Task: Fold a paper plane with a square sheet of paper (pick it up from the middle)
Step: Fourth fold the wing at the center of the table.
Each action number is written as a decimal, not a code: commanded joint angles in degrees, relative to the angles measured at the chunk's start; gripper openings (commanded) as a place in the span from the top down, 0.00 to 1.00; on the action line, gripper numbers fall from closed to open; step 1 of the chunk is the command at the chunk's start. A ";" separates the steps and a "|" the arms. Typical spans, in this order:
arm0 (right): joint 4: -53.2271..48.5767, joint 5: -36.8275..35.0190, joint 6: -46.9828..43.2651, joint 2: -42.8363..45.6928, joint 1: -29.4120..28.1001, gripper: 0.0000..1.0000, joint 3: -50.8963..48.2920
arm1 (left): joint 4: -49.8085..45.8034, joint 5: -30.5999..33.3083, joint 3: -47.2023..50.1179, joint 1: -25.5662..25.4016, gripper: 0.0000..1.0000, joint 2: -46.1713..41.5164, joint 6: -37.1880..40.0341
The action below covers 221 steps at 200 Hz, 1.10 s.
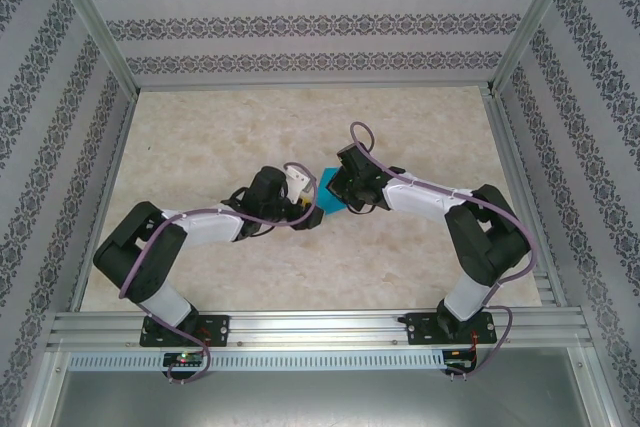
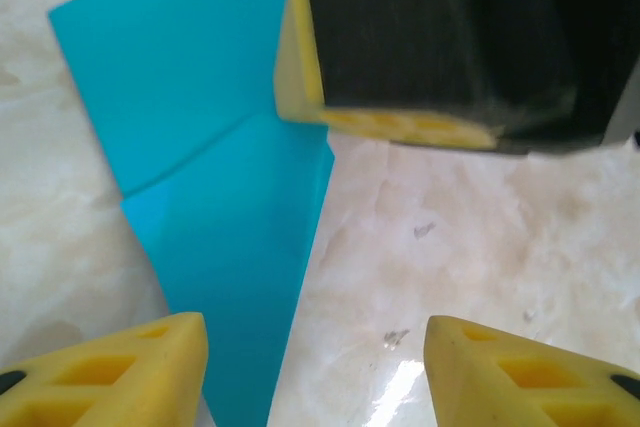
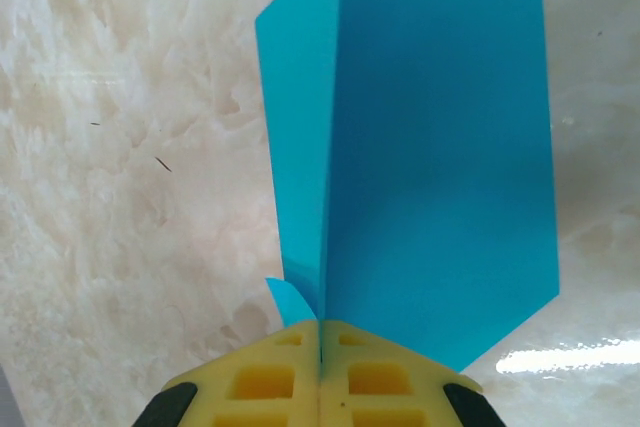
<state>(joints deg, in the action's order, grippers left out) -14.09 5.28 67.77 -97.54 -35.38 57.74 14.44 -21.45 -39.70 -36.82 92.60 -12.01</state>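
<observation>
The square sheet of paper [image 3: 440, 167] is turquoise blue and folded, one flap standing upright along a crease. My right gripper [image 3: 320, 335] is shut on the folded edge at its near end. In the top view the sheet [image 1: 329, 190] lies mid-table between the two grippers, with the right gripper [image 1: 338, 194] over it. In the left wrist view the sheet [image 2: 220, 207] shows a diagonal crease, and the right gripper's yellow fingers [image 2: 400, 125] hang over its far corner. My left gripper [image 2: 315, 347] is open just above the table, one finger over the sheet's edge, holding nothing.
The marble-patterned tabletop [image 1: 250, 127] is fenced by aluminium rails [image 1: 300, 325] at the near edge and patterned walls on three sides. Both arms reach inward and meet close together at mid-table.
</observation>
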 commanded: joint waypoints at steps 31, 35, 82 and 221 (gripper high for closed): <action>1.71 3.94 4.78 -1.47 0.34 0.98 1.16 | 10.92 1.86 1.32 -1.62 0.44 3.94 8.04; 1.57 4.14 4.90 -1.51 0.32 0.98 1.24 | 10.92 1.93 1.24 -1.72 0.44 4.11 8.47; 1.42 5.54 6.21 -1.52 0.61 0.95 1.39 | 12.17 4.87 1.03 -2.12 0.56 5.47 11.83; 17.14 13.17 -13.37 8.04 7.41 0.50 -10.07 | 15.86 3.13 4.05 -0.97 0.90 6.37 -1.17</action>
<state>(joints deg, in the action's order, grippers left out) -4.73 15.38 62.72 -92.12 -28.69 51.35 25.65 -17.28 -36.80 -38.30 98.21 -5.69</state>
